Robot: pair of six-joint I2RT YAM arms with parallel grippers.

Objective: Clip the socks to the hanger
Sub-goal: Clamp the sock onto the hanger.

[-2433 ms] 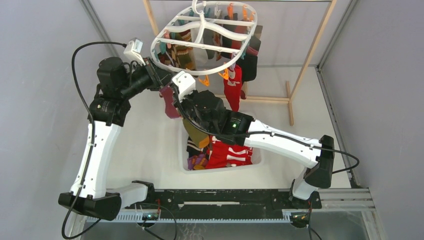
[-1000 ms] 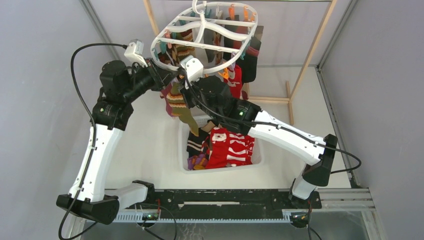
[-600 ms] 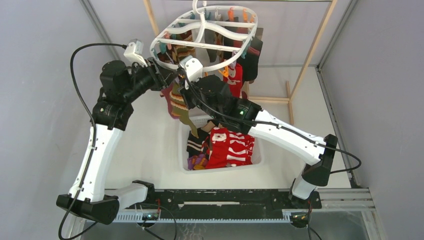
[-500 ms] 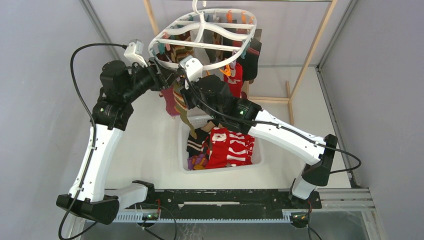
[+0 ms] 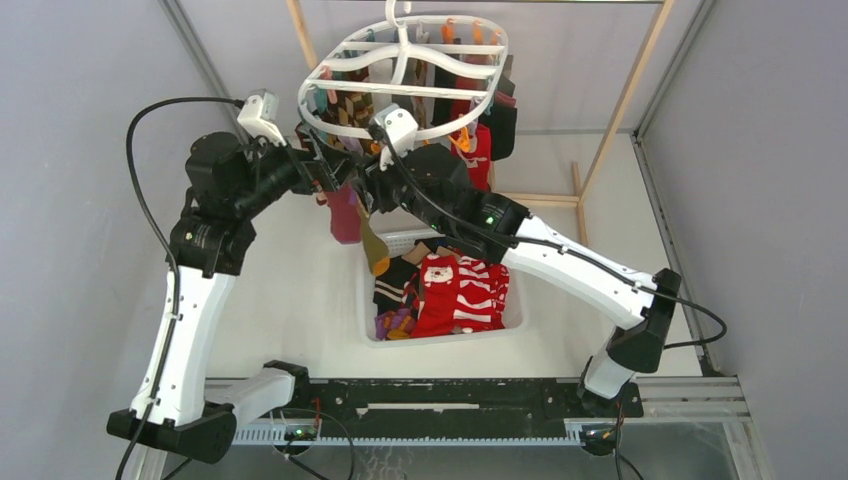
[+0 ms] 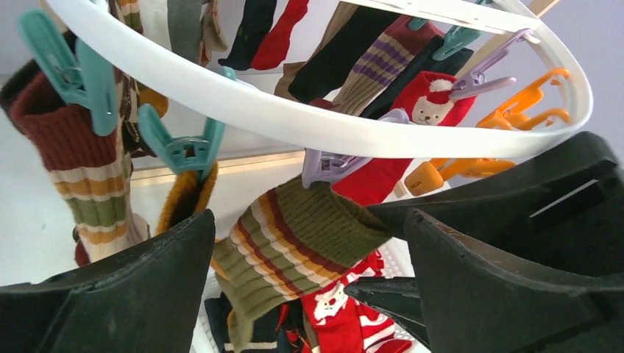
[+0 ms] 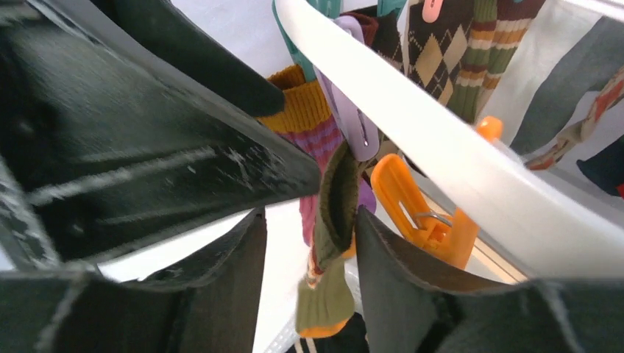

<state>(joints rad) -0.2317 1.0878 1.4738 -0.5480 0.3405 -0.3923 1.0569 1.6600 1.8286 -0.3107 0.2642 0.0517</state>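
Socks (image 5: pixel 455 295) fill basket (image 5: pixel 440 338); left gripper (image 6: pixel 309 220) gapes empty, right gripper (image 7: pixel 309 217) parted around clipped sock (image 7: pixel 338 184).

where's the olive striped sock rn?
Left wrist view, centre: olive striped sock hangs from a lilac clip on the hanger rim, right of the mustard-cuffed sock on a teal clip.

This is a robot lab cell, not a home: plain grey walls (image 5: pixel 80 150) on metal posts (image 5: pixel 195 45) box in a white table (image 5: pixel 290 290). A left arm (image 5: pixel 190 310) and a right arm (image 5: pixel 570 275) are bolted to a black rail (image 5: pixel 430 395) at its near edge, with loose cables (image 5: pixel 135 180) looping from them. The laundry is staged: a hanger (image 5: pixel 400 90) of socks (image 5: pixel 478 155) hangs from a bare wooden frame (image 5: pixel 625 100) above a white basket (image 5: pixel 440 337) on the table.
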